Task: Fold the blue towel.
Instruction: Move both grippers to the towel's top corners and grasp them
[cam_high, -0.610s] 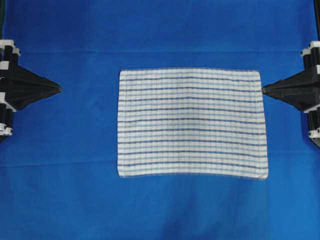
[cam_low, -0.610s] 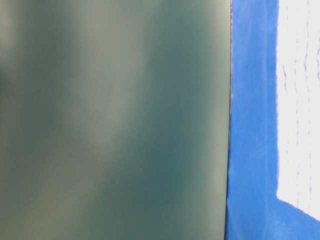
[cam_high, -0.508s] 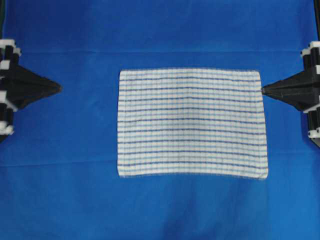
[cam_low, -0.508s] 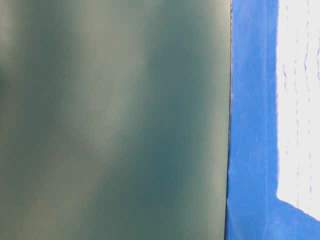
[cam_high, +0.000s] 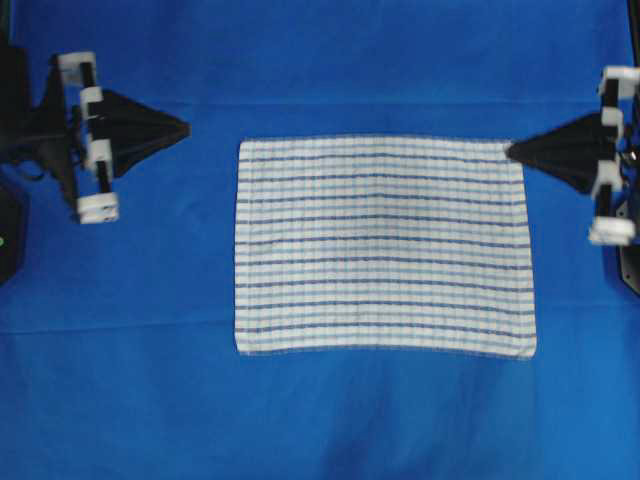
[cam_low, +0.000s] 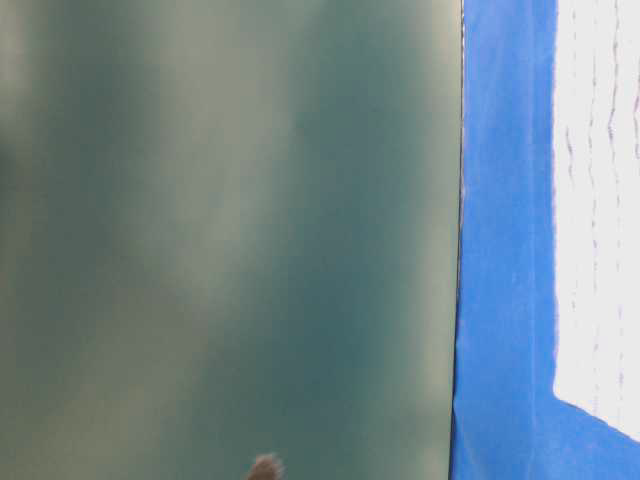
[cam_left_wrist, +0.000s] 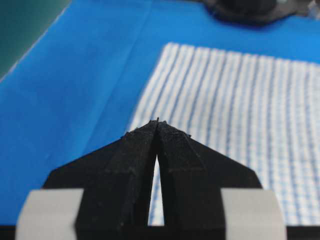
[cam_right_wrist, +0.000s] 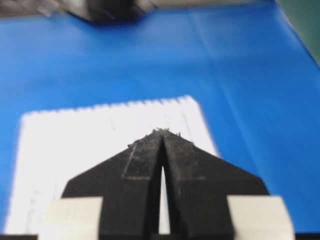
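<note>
Overhead view: one rectangular white woven towel (cam_high: 385, 246) with thin light-blue and darker blue stripes running along its length, faint checks between them, and narrow hemmed edges. It lies flat and unfolded, a single layer, slightly right of the middle of the plain solid-blue table covering (cam_high: 130, 380), long side across the view. The near hem bows very slightly; no corner is lifted.

Two black pointed grippers are present, one at each side. The left gripper (cam_high: 186, 128) points toward the towel's far left corner and stands apart from it, blue cloth showing between tip and hem. The right gripper (cam_high: 508, 151) has its tip over the far right corner of the towel; whether it touches the fabric cannot be told from above.

Wrist views: the left gripper (cam_left_wrist: 157, 121) has its fingers pressed together at the tip, nothing between them. The right gripper (cam_right_wrist: 161, 130) is likewise closed and empty, above the towel's corner.

Table-level view: blurred; only a strip of the covering (cam_low: 505, 250) and an overexposed edge of the towel (cam_low: 600, 200) are legible.
</note>
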